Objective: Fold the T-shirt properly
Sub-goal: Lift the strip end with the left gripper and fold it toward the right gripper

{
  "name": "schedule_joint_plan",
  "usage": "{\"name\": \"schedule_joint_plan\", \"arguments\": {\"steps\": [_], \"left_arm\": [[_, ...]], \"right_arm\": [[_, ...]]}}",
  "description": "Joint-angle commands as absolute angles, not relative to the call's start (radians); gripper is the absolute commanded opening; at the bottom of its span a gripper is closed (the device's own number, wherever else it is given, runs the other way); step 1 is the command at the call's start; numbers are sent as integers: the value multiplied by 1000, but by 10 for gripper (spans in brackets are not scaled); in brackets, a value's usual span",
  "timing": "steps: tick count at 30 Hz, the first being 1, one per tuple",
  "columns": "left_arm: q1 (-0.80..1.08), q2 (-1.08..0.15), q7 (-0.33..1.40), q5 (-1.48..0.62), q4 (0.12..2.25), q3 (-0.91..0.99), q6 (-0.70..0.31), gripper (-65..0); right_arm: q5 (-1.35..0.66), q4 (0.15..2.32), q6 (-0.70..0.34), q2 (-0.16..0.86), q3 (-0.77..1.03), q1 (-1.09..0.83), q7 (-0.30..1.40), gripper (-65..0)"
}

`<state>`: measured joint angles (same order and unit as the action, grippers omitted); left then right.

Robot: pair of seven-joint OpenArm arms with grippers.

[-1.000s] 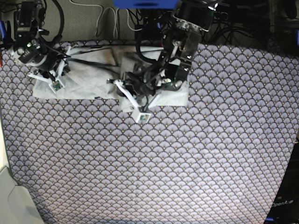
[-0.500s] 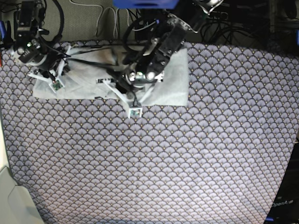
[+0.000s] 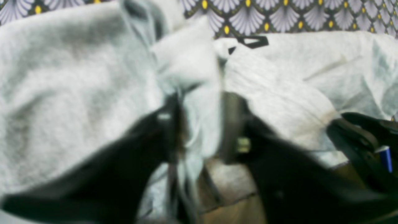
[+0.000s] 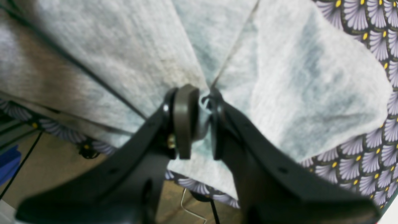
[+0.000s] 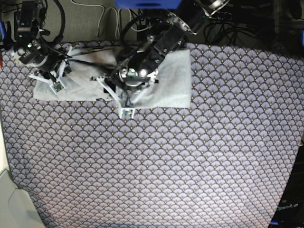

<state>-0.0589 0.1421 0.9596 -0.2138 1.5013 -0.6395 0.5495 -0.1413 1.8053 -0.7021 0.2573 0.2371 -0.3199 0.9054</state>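
Observation:
The light grey T-shirt (image 5: pixel 173 80) lies in a wide band at the back of the table, plain side up. My left gripper (image 5: pixel 124 91) reaches down from the back centre onto the shirt's middle. In the left wrist view it (image 3: pixel 202 124) is opening around a bunched fold of the T-shirt (image 3: pixel 77 93), and the picture is blurred. My right gripper (image 5: pixel 49 72) is at the shirt's left end. In the right wrist view it (image 4: pixel 201 123) is shut on a pinch of the T-shirt (image 4: pixel 295 93) near its edge.
The purple-grey scallop-patterned tablecloth (image 5: pixel 152 166) covers the table. Cables (image 5: pixel 109 23) and arm bases run along the back edge. A pale object (image 5: pixel 14 204) sits off the front left corner. The table's dark right edge (image 5: pixel 290 204) shows at the front right.
My left arm has turned a little over the shirt and its gripper is opening around the cloth, and the shirt's right part now lies flat and uncovered. My right arm has not moved.

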Motion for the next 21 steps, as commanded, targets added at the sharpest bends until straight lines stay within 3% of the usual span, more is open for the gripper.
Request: {"name": "schedule_joint_plan", "arguments": {"steps": [1,4,8,15,21], "left_arm": [[-71,157,951,-216,1523,-645,545,-309],[-71,157,943,-260,1546,-656,545,-143],[-64,157,938,-289,1636,-636,547,-7],[-44,157,938,-292,1710,-524,547,0],[-21,38,938,-294,1715,-456,545,0]], "right_arm": [[-147,1819,-698,268,242,-318,895,-529],[-147,1819,-698,268,242,-320,895,-529],[-147,1819,-698,268,242,-320,895,-529],[-147,1819,-698,268,243,-314,892,-529],[-147,1840,-698,275,246,-311,894,-526]]}}
